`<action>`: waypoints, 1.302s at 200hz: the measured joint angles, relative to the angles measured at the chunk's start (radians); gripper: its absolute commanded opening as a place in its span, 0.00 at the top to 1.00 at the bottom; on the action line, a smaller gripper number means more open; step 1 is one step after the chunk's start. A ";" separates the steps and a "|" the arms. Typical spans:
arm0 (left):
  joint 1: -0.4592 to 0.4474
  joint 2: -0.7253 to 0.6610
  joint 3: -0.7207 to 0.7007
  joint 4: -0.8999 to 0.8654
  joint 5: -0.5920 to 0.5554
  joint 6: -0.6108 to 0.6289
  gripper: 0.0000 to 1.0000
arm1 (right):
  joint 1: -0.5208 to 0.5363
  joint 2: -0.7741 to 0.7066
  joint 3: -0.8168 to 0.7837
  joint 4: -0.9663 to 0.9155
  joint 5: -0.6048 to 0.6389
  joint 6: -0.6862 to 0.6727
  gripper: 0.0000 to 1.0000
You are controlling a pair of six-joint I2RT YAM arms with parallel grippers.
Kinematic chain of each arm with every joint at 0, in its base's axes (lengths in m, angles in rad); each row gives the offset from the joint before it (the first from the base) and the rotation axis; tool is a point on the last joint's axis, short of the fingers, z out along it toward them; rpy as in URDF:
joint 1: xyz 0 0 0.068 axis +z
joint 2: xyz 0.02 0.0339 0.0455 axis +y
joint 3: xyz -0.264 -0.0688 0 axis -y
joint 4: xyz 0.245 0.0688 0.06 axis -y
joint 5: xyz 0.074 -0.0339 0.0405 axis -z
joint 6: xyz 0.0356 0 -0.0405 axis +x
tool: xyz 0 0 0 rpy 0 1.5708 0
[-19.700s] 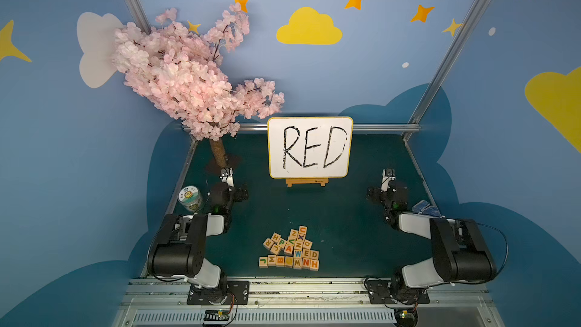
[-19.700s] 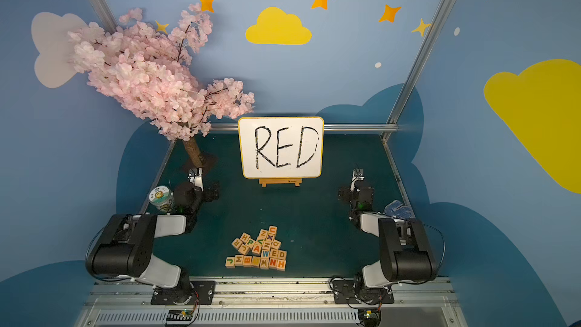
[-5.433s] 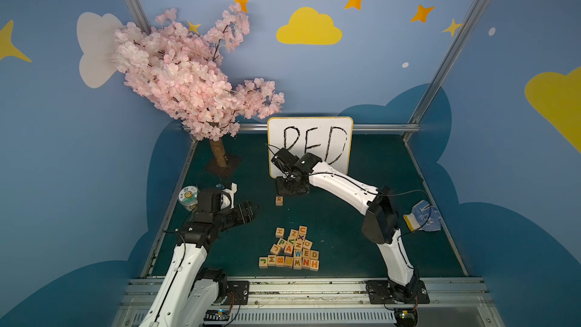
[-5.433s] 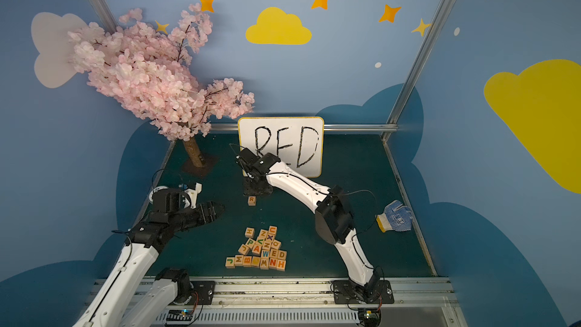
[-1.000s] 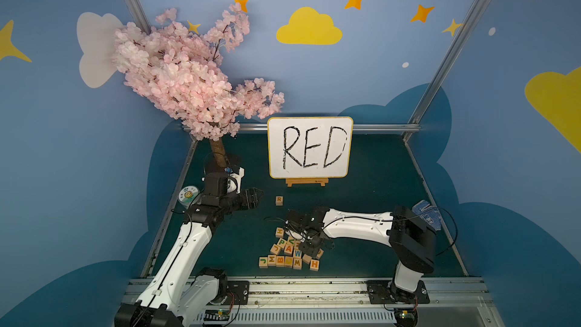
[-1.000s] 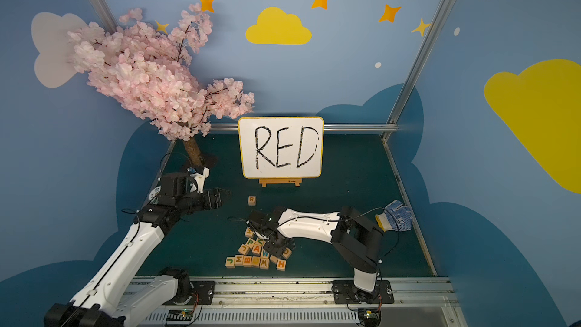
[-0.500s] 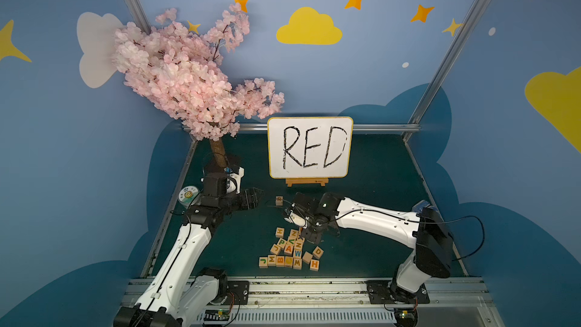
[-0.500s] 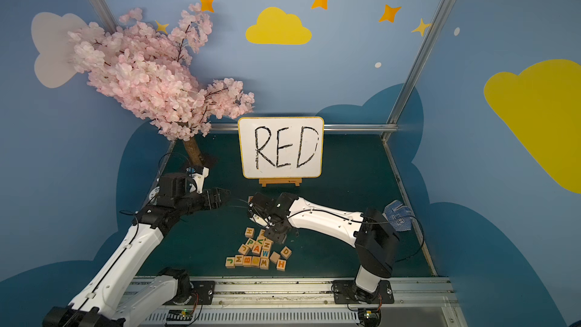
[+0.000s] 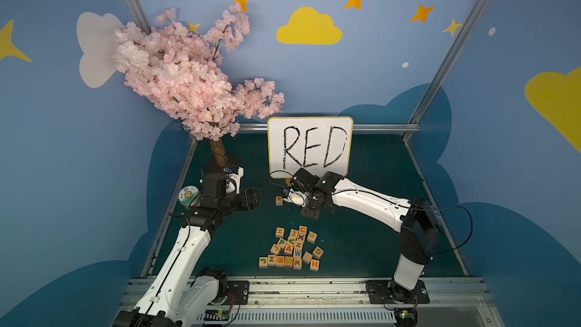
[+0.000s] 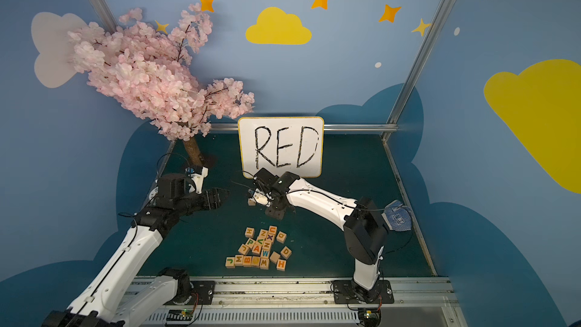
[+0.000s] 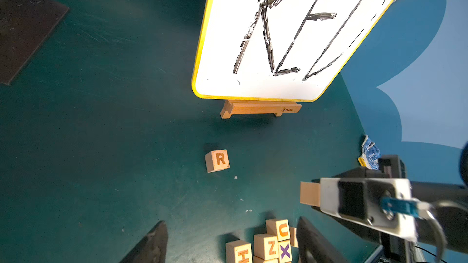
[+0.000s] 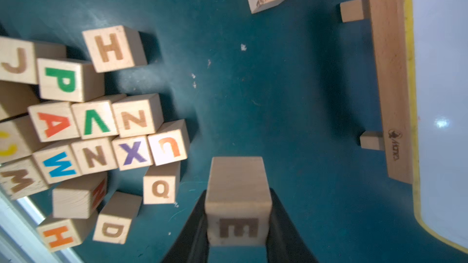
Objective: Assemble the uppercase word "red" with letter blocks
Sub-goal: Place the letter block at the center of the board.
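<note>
Wooden E block (image 12: 238,180) gripped in your right end effector (image 12: 236,198) | R block (image 9: 279,200) just left of it | next: E right of R

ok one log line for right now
right claw: holding E block | R block: on table | left claw: open, empty

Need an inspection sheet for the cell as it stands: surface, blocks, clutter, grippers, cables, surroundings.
Surface: green mat, scuffed, small white flecks.
Job's things: R block alone before the whiteboard; E block held in the right gripper; D block at the edge of the pile.
Clutter: round labelled object at the left edge; glove at the right edge.
Grippers: left gripper open, empty; right gripper shut on the E block.
Cables: black cable loops off the right arm.
Surroundings: blossom tree, blue cloud-painted walls, metal posts.
</note>
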 measured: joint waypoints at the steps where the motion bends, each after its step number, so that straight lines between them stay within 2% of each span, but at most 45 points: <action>1: 0.000 0.000 0.000 0.000 0.000 0.000 0.21 | -0.003 0.004 0.002 0.000 -0.003 -0.004 0.79; 48: 0.000 -0.008 -0.003 0.000 -0.004 0.000 0.21 | -0.067 0.129 0.098 0.009 -0.056 -0.103 0.78; 149: 0.014 -0.008 -0.003 0.000 -0.005 0.000 0.21 | -0.100 0.294 0.215 0.035 -0.108 -0.247 0.76; 260: 0.024 0.001 -0.004 0.001 -0.003 0.000 0.21 | -0.118 0.340 0.222 0.060 -0.102 -0.308 0.61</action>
